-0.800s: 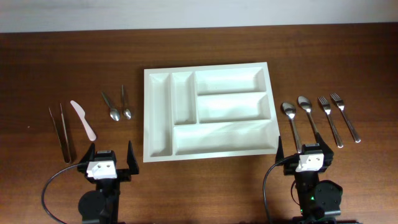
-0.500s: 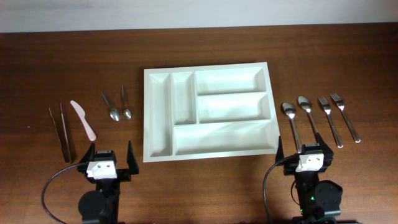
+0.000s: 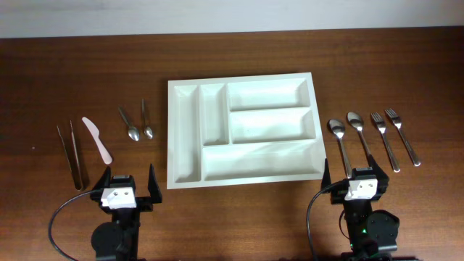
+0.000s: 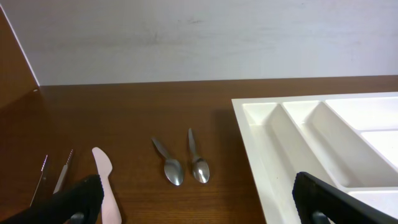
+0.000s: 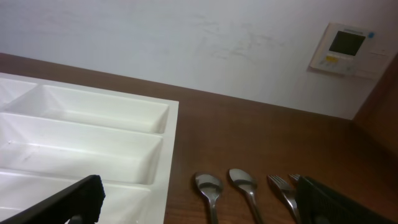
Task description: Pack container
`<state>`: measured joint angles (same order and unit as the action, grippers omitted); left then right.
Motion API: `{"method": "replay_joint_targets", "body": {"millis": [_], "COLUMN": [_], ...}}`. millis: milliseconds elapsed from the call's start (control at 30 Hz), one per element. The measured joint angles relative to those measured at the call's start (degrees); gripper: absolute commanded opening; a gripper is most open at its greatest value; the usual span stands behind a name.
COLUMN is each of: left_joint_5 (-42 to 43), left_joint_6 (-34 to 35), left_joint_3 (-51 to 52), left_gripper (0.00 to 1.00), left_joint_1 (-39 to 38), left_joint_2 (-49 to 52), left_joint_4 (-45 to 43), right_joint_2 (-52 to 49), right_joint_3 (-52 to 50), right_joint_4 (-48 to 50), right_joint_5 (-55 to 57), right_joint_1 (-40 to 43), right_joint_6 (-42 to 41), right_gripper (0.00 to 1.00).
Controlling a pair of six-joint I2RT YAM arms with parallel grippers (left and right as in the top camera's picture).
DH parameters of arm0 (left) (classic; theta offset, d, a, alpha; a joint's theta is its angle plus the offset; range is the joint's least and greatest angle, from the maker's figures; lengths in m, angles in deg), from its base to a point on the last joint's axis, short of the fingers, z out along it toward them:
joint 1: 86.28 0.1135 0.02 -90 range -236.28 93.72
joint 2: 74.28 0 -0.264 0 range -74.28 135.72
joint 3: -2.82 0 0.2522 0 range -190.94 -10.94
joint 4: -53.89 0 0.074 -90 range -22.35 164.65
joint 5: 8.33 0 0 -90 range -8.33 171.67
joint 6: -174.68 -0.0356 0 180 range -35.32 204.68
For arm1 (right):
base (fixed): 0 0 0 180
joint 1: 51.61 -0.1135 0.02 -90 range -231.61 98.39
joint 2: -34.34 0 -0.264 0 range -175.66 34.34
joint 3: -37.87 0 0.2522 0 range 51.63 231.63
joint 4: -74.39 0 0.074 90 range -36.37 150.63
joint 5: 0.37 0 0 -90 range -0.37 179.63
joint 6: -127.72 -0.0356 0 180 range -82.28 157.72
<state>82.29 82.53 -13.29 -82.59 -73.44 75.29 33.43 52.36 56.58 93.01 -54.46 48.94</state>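
The left pincer (image 3: 127,176) and right pincer (image 3: 353,174) both stand wide and empty. The container (image 3: 264,127) lies ahead, between them. Just ahead of the right pincer, a spoon (image 3: 341,148) lies flat on the counter (image 3: 58,65), close beside another. Jaws closing there may nudge that neighbour or slip off the thin handle.

On table (image 3: 72,65): container (image 3: 239,77) centre; 2 teaspoons (image 3: 133,134), knife (image 3: 97,138) left; 2 spoons (image 3: 336,128), 2 forks (image 3: 382,133) right.

Forks (image 5: 280,185) partly beyond right wrist view's edge
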Motion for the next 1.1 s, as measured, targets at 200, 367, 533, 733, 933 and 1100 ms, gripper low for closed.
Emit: {"method": "replay_joint_targets", "body": {"millis": [200, 367, 533, 733, 933, 1100], "left_joint_5": [0.0, 0.0, 0.0, 0.0, -0.1, 1.1], "left_joint_6": [0.0, 0.0, 0.0, 0.0, -0.2, -0.2], "left_joint_3": [0.0, 0.0, 0.0, 0.0, 0.2, 0.2], "left_gripper": [0.99, 0.99, 0.99, 0.99, 0.99, 0.99], "left_joint_1": [0.0, 0.0, 0.0, 0.0, 0.0, 0.0], "left_joint_2": [0.0, 0.0, 0.0, 0.0, 0.0, 0.0], "left_joint_4": [0.0, 0.0, 0.0, -1.7, -3.3, -6.5], "right_joint_2": [0.0, 0.0, 0.0, 0.0, 0.0, 0.0], "right_joint_3": [0.0, 0.0, 0.0, 0.0, 0.0, 0.0], "right_joint_4": [0.0, 0.0, 0.0, 0.0, 0.0, 0.0], "right_joint_5": [0.0, 0.0, 0.0, 0.0, 0.0, 0.0], "right_joint_1": [0.0, 0.0, 0.0, 0.0, 0.0, 0.0], "right_joint_6": [0.0, 0.0, 0.0, 0.0, 0.0, 0.0], "right_gripper": [0.99, 0.99, 0.99, 0.99, 0.99, 0.99]}}
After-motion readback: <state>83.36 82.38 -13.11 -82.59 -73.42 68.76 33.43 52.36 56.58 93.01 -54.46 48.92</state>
